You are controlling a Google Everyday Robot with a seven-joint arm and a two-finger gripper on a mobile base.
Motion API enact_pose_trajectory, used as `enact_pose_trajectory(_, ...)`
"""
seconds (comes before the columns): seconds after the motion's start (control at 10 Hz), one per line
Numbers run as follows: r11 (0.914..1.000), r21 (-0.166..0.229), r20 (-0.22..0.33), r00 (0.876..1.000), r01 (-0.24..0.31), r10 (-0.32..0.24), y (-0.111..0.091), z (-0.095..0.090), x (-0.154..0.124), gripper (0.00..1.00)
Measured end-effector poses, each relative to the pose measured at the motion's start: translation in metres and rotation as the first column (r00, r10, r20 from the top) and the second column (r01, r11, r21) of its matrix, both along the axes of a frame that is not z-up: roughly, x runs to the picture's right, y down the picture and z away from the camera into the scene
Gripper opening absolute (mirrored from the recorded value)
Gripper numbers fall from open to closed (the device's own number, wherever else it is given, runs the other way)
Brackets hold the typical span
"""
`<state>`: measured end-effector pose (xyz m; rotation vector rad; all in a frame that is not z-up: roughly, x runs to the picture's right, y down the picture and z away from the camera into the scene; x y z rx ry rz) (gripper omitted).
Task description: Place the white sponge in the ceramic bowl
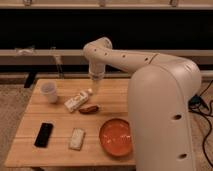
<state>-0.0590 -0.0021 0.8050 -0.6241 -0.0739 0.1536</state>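
Observation:
The white sponge [76, 138] lies flat on the wooden table [60, 117], near the front, left of the ceramic bowl [116, 136]. The bowl is orange-red, shallow and holds nothing; the arm's body covers its right edge. The gripper [94, 89] hangs pointing down over the back middle of the table, above the white labelled bottle [78, 101], well behind the sponge and holding nothing that shows.
A small white cup [49, 91] stands at the back left. A black phone [43, 134] lies at the front left. A small brown oblong item [89, 109] lies beside the bottle. The arm's large white body [160, 120] covers the table's right side.

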Motion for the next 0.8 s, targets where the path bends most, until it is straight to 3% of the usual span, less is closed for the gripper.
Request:
enact_pose_trajectory(0.3, 0.9996, -0.026, 0.026, 1.000, -0.005, 0.006, 0.050, -0.041, -0.030, 0.68)
enact_pose_trajectory(0.5, 0.9987, -0.051, 0.030, 1.000, 0.010, -0.008, 0.094, -0.068, -0.055, 0.68)
enact_pose_trajectory(0.7, 0.9973, -0.067, 0.013, 1.000, 0.029, -0.028, 0.133, -0.084, -0.072, 0.68)
enact_pose_trajectory(0.8, 0.9963, -0.077, -0.013, 0.999, 0.040, -0.041, 0.163, -0.093, -0.082, 0.68)
